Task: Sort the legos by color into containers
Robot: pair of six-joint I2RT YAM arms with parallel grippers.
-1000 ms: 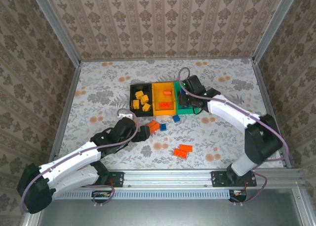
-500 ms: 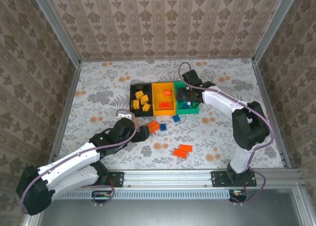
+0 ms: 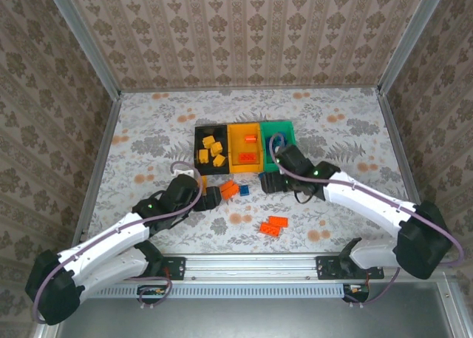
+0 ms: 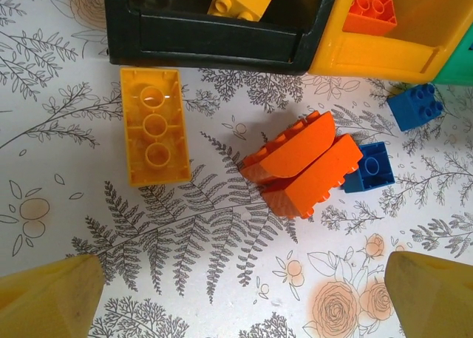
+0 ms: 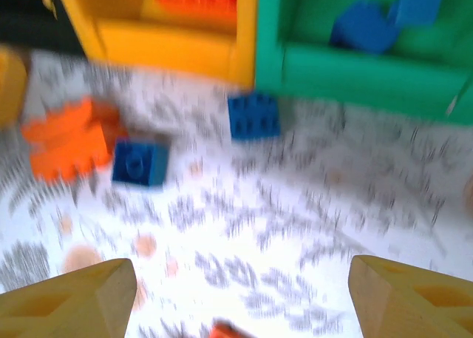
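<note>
Your legos are small studded bricks in 3 colours. On the flowered table (image 3: 148, 123), just in front of the black bin (image 4: 214, 46), a long yellow brick (image 4: 153, 125) lies with its hollow underside up. To its right, 2 red-orange bricks (image 4: 303, 164) lie on their sides, pressed together, and a blue brick (image 4: 372, 168) sits right against their end. A second blue brick (image 4: 416, 105) rests close to the front of the orange-yellow bin (image 4: 377, 53). Nearer the arm bases, another red-orange pair (image 3: 273, 225) lies well apart from the rest.

The 3 containers stand joined in a row. The black one holds several yellow bricks (image 3: 212, 149). The orange-yellow one holds red-orange bricks (image 3: 248, 157). The green bin (image 5: 355, 75) holds blue bricks (image 5: 362, 27), though the right wrist view is too blurred for you to count them.

Your left gripper (image 3: 214, 196) hangs over the loose bricks with its fingers (image 4: 48, 297) spread as wide as they go. It grips nothing and touches nothing.

Your right gripper (image 3: 270, 181) sits just in front of the green bin. Its fingers (image 5: 410, 297) are parted wide with only bare table between them, so it is empty.
</note>
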